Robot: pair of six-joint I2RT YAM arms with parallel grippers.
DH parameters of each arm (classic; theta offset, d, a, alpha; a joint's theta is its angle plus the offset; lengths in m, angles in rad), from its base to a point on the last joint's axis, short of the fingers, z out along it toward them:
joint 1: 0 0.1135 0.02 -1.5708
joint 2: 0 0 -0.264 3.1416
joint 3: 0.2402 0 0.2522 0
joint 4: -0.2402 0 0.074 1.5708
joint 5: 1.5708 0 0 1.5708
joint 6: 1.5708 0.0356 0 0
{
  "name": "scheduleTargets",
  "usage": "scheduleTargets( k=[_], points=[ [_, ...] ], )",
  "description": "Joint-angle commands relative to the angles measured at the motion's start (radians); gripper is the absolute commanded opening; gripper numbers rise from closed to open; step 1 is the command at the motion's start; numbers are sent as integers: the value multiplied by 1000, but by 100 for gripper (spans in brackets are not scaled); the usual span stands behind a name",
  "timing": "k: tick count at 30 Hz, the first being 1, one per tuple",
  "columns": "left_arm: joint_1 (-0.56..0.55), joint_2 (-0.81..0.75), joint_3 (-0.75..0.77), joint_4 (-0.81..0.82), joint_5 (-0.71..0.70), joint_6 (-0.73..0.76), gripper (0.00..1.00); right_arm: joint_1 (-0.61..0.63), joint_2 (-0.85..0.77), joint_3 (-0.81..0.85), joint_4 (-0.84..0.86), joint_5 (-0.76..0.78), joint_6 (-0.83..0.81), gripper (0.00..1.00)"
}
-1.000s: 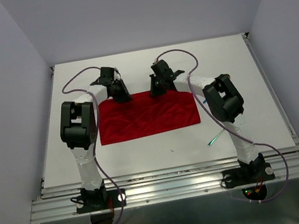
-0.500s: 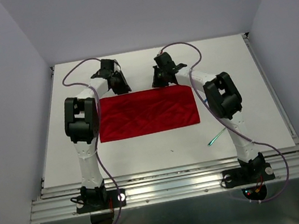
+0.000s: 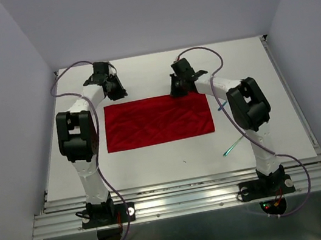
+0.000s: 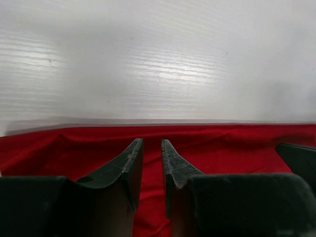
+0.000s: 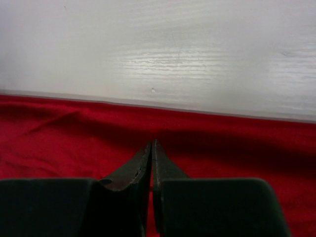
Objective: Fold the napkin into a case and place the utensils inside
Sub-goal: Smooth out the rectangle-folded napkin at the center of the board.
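Top external view first: the white table (image 3: 264, 78) fills the floor of the booth, and spread flat across its middle is the napkin (image 3: 157, 120). It is a bright red rectangle, its long sides running left to right, lightly creased and not yet folded into a case.

Both arms reach out to the cloth's far edge. The left gripper (image 3: 117, 92) sits near the far left corner. The right gripper (image 3: 177, 89) is over the far edge, a little right of the middle.

Over to the left wrist camera: the two dark fingers (image 4: 129, 165) stand a narrow slit apart with nothing between them, only red cloth showing through the gap. The tips point at the napkin's far hem and the bare table beyond. Whether they touch the fabric cannot be told from here.

On the right wrist camera the right gripper (image 5: 152, 147) has its fingers pressed tight together, tip against tip. The tips sit over the red cloth (image 5: 59, 143), just short of its far edge, and no fold shows pinched between them.

Smallest of all is the fork (image 3: 233, 144), a thin teal-green sliver from above. It lies on the bare table off the napkin's near right corner, close beside the right arm and clear of the cloth.
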Motion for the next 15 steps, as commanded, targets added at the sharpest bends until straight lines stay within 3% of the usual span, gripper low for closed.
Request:
scheduleTargets(
  k=[1, 15],
  points=[
    [27, -99, -64, 19, -35, 18, 32, -3, -58, -45, 40, 45, -19, 9],
    [105, -6, -114, 46, -95, 40, 32, -107, -17, -81, 40, 32, -15, 8]
  ],
)
